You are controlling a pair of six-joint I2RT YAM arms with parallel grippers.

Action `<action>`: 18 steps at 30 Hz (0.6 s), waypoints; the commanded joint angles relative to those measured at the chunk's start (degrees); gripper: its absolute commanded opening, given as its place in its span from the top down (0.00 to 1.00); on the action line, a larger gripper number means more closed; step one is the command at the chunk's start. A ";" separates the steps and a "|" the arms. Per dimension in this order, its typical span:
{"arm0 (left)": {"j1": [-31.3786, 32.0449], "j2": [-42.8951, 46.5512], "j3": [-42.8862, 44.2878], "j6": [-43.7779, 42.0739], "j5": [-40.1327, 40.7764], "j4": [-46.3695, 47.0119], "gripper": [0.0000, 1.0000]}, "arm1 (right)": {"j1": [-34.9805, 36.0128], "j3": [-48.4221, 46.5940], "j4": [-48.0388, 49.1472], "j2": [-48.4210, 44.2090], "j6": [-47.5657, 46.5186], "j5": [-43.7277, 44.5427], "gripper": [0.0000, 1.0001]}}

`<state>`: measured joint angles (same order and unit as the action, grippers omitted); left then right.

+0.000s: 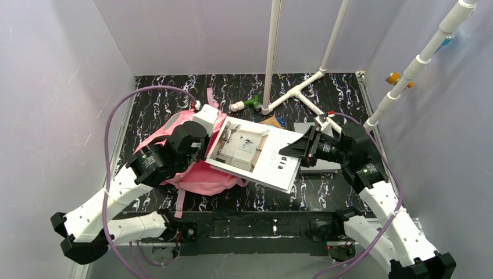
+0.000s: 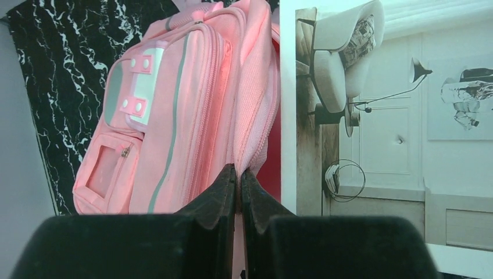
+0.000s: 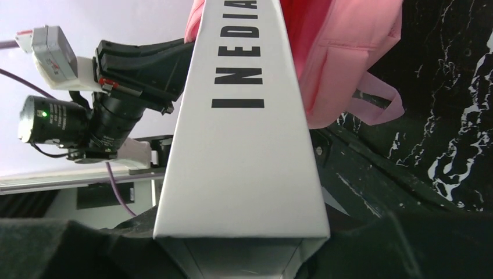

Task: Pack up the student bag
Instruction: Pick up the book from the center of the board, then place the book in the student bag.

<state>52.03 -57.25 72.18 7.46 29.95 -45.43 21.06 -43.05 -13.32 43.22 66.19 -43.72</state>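
Note:
The pink student bag lies left of centre on the black marbled table; its front pocket and grey strip show in the left wrist view. My left gripper is shut on the rim of the bag's opening and holds it up. My right gripper is shut on the spine end of a large white book, held tilted with its far end at the bag's opening. The book's cover photo shows beside the bag, and its lettered spine runs toward the bag.
White pipes stand at the back with a pipe frame on the table, a green fitting and an orange-brown piece near them. A flat grey item lies under my right gripper. White walls enclose the table.

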 commanded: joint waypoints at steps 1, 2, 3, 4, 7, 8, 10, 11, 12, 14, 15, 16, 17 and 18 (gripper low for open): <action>0.14 3.66 4.21 1.50 6.24 5.70 1.00 | -0.14 1.96 14.17 -1.30 7.80 -2.12 0.99; 0.12 3.67 4.58 2.11 6.76 5.64 1.00 | -0.10 2.90 14.23 -1.52 8.12 -2.34 0.99; 0.09 3.63 4.86 2.35 6.78 5.61 1.00 | -0.06 3.97 14.15 -1.75 8.38 -2.52 0.99; 0.09 3.50 5.16 2.44 6.59 5.59 1.00 | -0.01 4.79 13.81 -1.90 8.38 -2.69 0.99; 0.15 2.74 5.75 2.90 7.06 5.69 1.00 | 0.54 6.34 13.41 -1.85 8.02 -2.44 0.99; 0.12 2.50 5.56 2.95 7.43 5.97 1.00 | 0.90 6.71 13.41 -1.75 7.79 -2.42 0.99; 0.11 1.68 5.86 2.91 8.07 5.93 1.00 | 1.57 7.64 13.41 -1.65 7.26 -2.43 0.99; 0.14 1.36 6.05 2.95 7.81 5.82 1.00 | 2.02 8.33 13.45 -1.58 7.20 -2.39 0.99; 0.09 1.28 6.24 3.18 7.40 5.86 1.00 | 2.31 8.96 13.87 -1.28 7.26 -2.41 0.99; 0.11 1.07 6.23 3.30 6.27 6.08 1.00 | 3.28 9.84 14.74 -0.34 7.27 -1.51 0.99; 0.09 0.95 6.34 3.12 5.50 6.10 1.00 | 3.97 10.23 15.38 0.48 7.16 -0.55 0.99; 0.13 0.70 6.40 2.99 4.72 6.06 1.00 | 4.68 10.66 16.18 1.49 7.16 0.58 0.99; 0.14 0.68 6.43 3.15 3.80 5.93 1.00 | 5.78 11.46 18.06 2.79 7.87 2.06 0.99; 0.11 0.88 6.37 3.59 2.92 5.82 1.00 | 7.45 12.29 21.03 4.09 9.60 4.03 0.99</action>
<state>52.03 -57.56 74.87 9.96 33.10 -45.01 24.97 -32.53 -2.26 44.16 73.34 -43.48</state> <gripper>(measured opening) 0.029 0.505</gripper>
